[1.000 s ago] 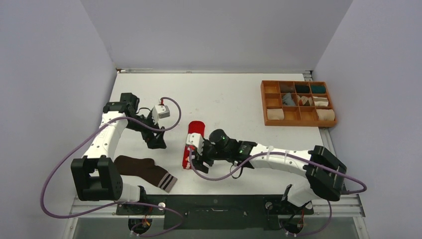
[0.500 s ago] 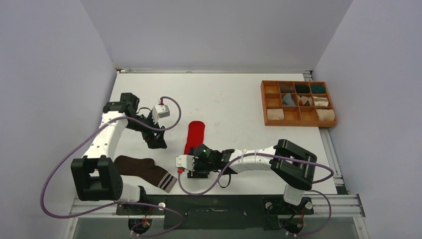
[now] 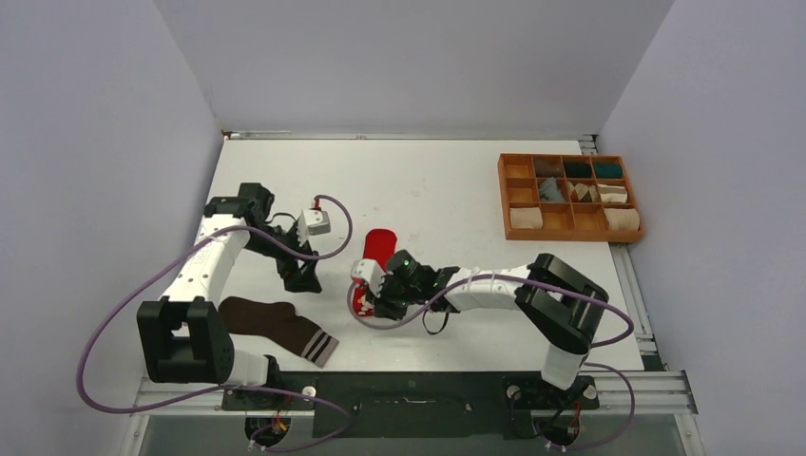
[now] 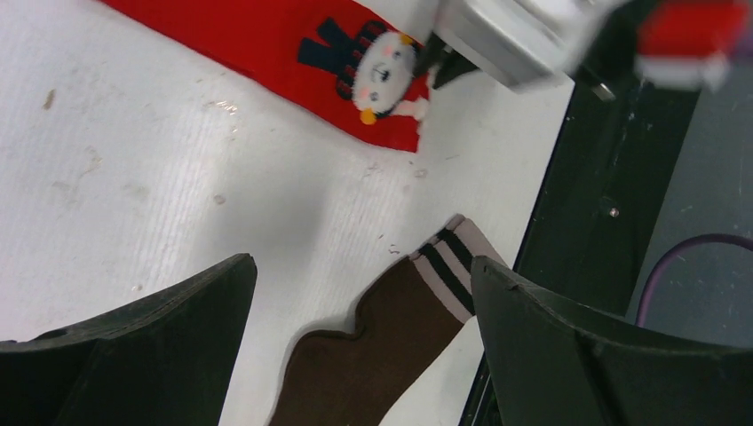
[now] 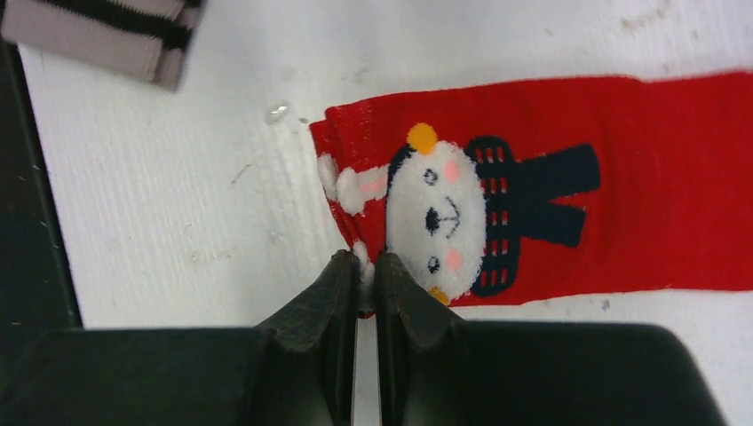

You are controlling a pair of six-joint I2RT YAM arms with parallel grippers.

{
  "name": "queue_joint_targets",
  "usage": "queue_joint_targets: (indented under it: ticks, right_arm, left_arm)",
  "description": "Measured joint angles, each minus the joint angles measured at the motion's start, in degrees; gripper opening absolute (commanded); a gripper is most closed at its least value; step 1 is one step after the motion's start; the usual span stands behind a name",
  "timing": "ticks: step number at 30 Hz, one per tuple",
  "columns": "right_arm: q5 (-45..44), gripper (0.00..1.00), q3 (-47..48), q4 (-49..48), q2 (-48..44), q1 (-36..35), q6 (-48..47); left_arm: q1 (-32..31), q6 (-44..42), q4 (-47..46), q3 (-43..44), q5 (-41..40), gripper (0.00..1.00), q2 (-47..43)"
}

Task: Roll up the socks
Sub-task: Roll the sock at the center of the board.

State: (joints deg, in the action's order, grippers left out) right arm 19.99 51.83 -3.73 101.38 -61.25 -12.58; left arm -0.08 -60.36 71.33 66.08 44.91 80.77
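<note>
Across white table (image 3: pixel 456 190), wooden tray (image 3: pixel 575 235) at far right. By near-left edge, dark brown sock (image 3: pixel 271 321), flat. At centre, red sock (image 5: pixel 622 204), near end pinched tight in right gripper (image 5: pixel 362 266). Between the 2 socks, left gripper (image 4: pixel 360 266), spread wide above table.

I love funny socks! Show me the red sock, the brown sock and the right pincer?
red sock (image 5: pixel 435 222): right wrist view, white cartoon face.
brown sock (image 4: pixel 448 266): left wrist view, striped cuff.
right pincer (image 5: pixel 362 266): right wrist view, between its fingertips.
</note>
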Motion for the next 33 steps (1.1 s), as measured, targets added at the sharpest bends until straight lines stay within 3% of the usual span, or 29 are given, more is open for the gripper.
queue_joint_targets:
  ticks: [9, 15, 22, 25, 29, 33]
  right_arm:
    - [23.1, 0.05, 0.0, -3.7, 4.6, 15.2, 29.0]
    - [35.3, 0.05, 2.7, -6.7, 12.3, 17.7, 41.7]
    - [40.5, 0.05, 4.6, -9.1, 16.4, 19.0, 50.2]
    - [41.2, 0.05, 6.3, -9.1, 17.9, 19.3, 51.5]
    - [42.0, 0.05, 7.4, -9.9, 19.2, 19.8, 53.0]
    - [42.4, 0.05, 8.0, -11.1, 20.0, 20.5, 54.8]
  left_arm:
    - [-13.0, -3.9, -3.5, -8.2, -3.0, 0.88, -3.8]
    - [-23.1, -2.6, -17.0, -13.7, -9.7, 0.88, -4.6]
    - [-29.6, -1.5, -28.2, -17.3, -14.8, 0.83, -0.2]
    - [-30.3, -1.3, -31.1, -17.5, -16.1, 0.73, 2.8]
    - [-31.5, -1.0, -32.5, -17.5, -16.5, 0.45, 5.2]
    - [-32.5, -0.3, -32.9, -17.4, -16.9, 0.33, 7.4]
